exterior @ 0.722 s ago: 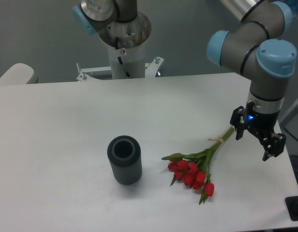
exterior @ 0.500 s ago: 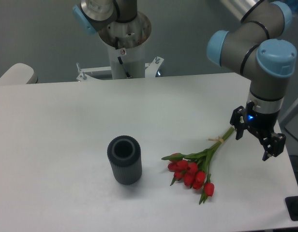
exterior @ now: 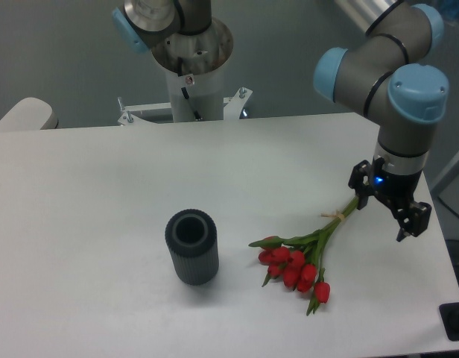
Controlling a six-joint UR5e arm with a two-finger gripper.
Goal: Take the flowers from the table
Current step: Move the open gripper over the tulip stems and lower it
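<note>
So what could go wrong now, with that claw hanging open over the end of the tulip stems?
The gripper is open by the stem tips of the flowers, far from the blooms. If it closes only on the tips, the heavy red heads may droop or slip out. The stems look thin and lie flat on the table, so the fingers might scrape the surface or crush them. The vase stands apart and seems unlikely to be hit.

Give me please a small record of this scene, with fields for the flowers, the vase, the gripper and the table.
flowers: red tulips lying flat on the table, blooms toward the camera, stem ends toward the gripper
band: tan tie around the stems
vase: dark ribbed cylinder, upright, apart from the flowers on their left
gripper: jaws open, holding nothing, at the stem ends
table: white
</note>
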